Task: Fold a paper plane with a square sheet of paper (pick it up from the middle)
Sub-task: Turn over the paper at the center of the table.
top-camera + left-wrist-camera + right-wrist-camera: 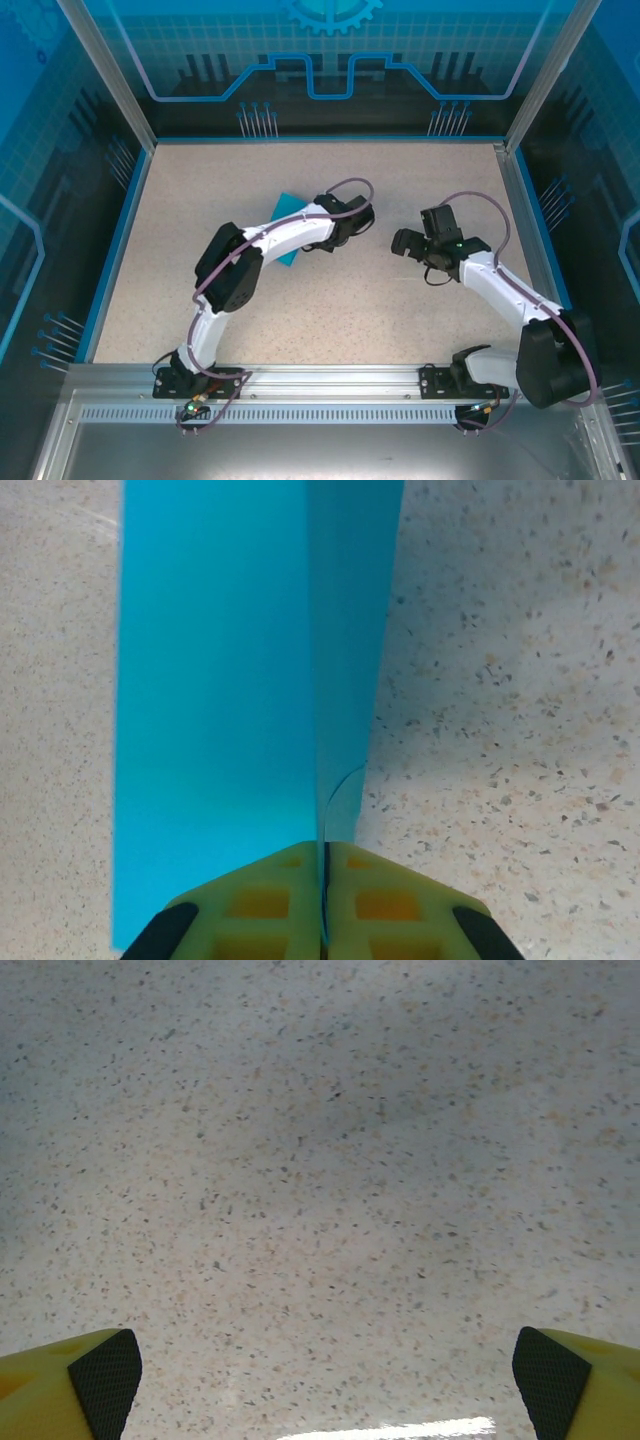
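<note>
Bottom centre, the left claw clamps the folded blue paper. The right claw stands wide apart above the bench.

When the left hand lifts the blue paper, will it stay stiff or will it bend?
Probably floppy: the paper is thin and curls beside the closed left hand. Likely very light, so it may slide easily.

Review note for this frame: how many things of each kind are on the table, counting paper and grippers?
Blue sheet of paper: 1, partly folded, its crease pinched in the left gripper
Grippers: 2, the left gripper shut on the paper, the right gripper open over bare table
Total: 3
</note>
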### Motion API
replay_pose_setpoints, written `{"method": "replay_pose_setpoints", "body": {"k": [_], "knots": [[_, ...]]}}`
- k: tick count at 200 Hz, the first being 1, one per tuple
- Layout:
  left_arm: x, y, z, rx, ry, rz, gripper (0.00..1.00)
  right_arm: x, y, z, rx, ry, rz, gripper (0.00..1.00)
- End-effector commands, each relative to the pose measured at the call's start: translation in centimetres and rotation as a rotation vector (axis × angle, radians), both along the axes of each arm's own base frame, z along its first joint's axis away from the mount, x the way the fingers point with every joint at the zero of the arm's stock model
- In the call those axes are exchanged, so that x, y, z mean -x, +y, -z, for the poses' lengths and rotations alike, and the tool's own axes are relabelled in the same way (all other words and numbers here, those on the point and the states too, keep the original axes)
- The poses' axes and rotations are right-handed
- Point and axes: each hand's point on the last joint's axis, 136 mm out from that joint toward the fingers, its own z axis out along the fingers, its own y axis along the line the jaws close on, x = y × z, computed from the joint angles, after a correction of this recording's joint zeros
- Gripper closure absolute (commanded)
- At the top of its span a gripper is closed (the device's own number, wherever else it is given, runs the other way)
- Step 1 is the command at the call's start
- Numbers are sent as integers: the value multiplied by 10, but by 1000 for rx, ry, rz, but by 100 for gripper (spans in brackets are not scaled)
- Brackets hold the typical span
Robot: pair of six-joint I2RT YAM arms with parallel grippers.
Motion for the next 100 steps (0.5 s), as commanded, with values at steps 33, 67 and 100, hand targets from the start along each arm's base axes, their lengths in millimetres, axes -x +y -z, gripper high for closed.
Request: {"method": "replay_pose_setpoints", "body": {"k": [33,67,100], "knots": [[2,-45,24,90,47,82,92,14,-27,-4,-3,20,94,1],[12,-67,46,194,114,103,88,18,-30,-2,-25,26,102,1],[19,-77,62,249,157,104,82,19,-31,-4,-40,19,106,1]]}}
